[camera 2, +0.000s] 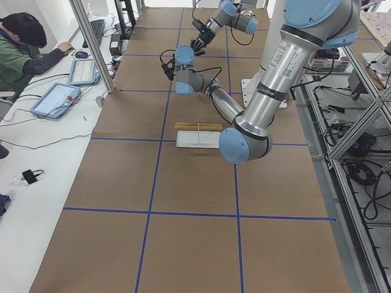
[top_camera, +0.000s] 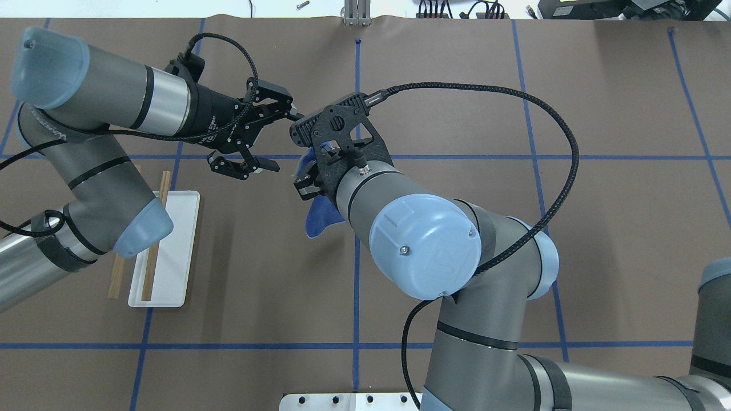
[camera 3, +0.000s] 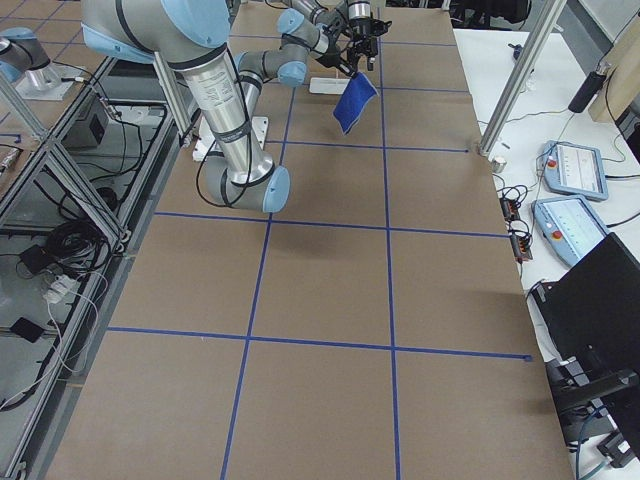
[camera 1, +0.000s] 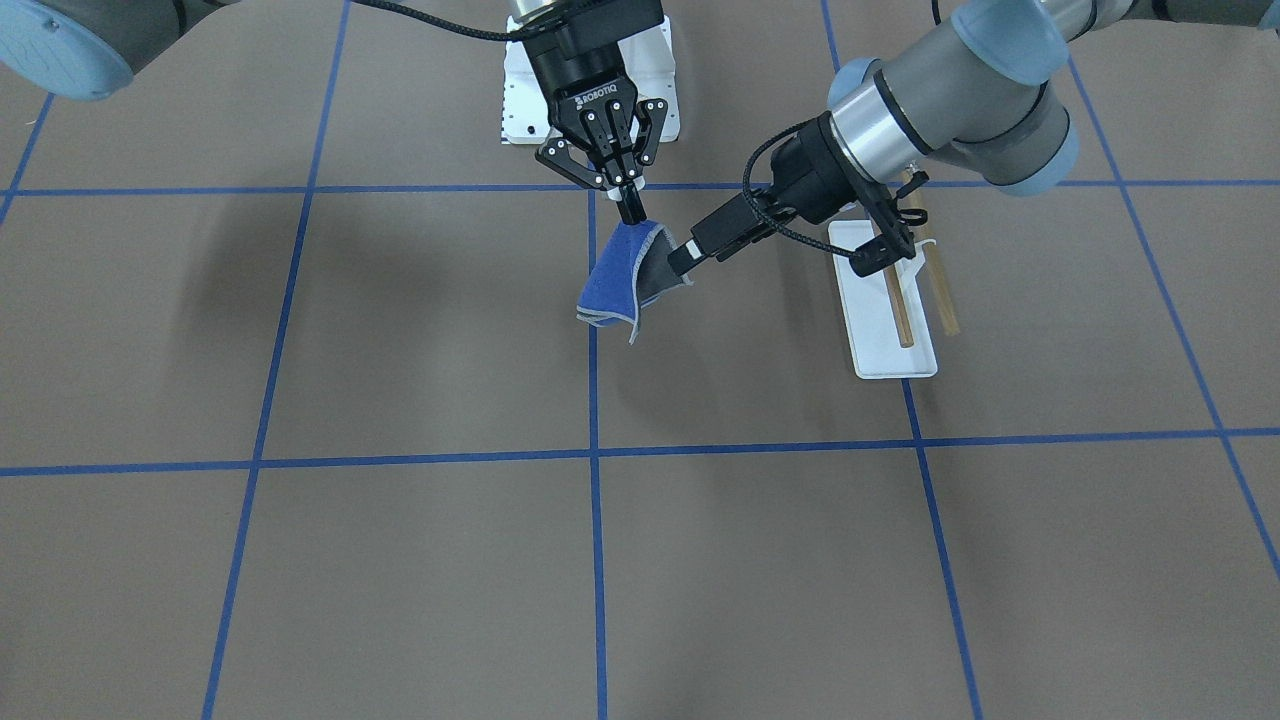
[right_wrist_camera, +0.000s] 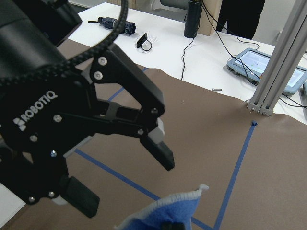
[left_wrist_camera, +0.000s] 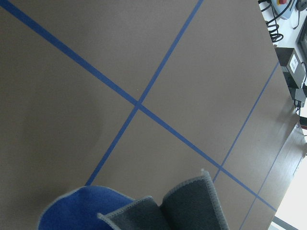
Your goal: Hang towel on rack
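- First, nearest the robot's base, on its left side: rack [top_camera: 177, 251], standing on the brown counter [top_camera: 274, 285], white base flat, two wooden dowels [top_camera: 153, 251] parallel above it; partly hidden in the overhead view by the left arm's elbow.
- Further out, about mid-counter: towel [camera 1: 612, 285], hanging clear of the counter from one upper corner, apart from the rack and touching neither dowel; blue face turned away from the robot, grey face folded toward the robot's left.
- At that upper corner: right tool [camera 1: 630, 207], pointing down at a slant, fingers pressed together on the towel's edge.
- Just beside the towel, on the robot's left: left tool [top_camera: 285, 141], fingers spread wide apart with nothing between them, aimed at the grey fold; cannot tell whether a fingertip touches the cloth.
- Beyond both tools: more brown counter, crossed by blue tape lines [top_camera: 457, 157].
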Available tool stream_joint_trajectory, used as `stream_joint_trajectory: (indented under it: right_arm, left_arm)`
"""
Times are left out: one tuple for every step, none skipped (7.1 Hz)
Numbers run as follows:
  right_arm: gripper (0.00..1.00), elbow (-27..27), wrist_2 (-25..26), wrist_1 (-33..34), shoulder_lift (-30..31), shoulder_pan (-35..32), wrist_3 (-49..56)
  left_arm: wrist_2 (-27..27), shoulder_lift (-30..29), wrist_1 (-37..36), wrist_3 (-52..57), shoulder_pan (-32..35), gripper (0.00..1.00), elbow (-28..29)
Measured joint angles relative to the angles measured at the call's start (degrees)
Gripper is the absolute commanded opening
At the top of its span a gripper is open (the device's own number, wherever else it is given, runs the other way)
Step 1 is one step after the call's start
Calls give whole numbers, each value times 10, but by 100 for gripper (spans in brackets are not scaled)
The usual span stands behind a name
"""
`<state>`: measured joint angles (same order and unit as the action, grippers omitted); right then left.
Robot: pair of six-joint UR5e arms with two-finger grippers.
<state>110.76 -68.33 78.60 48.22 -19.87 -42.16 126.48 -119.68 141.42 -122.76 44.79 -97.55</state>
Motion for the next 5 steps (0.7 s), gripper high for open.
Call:
stream_joint_trajectory:
  right_arm:
    - [0,-2,6,-1,-4,0,-1]
    - [0,-5,11,-1,-7,0,-1]
    - [0,-10,14,-1,-8,1,-2]
    - [0,-18,17,-1,-8,2,-2]
    - [0,-24,18,-1,-8,4,-2]
  left_arm:
    - [0,-2,0,-11,-4,95,0]
    - [0,-5,0,-24,-6,95,0]
    - [0,-9,1,-36,-7,95,-1]
    - [0,-11,1,-44,-7,95,-1]
    - [0,-11,1,-46,-7,93,-2]
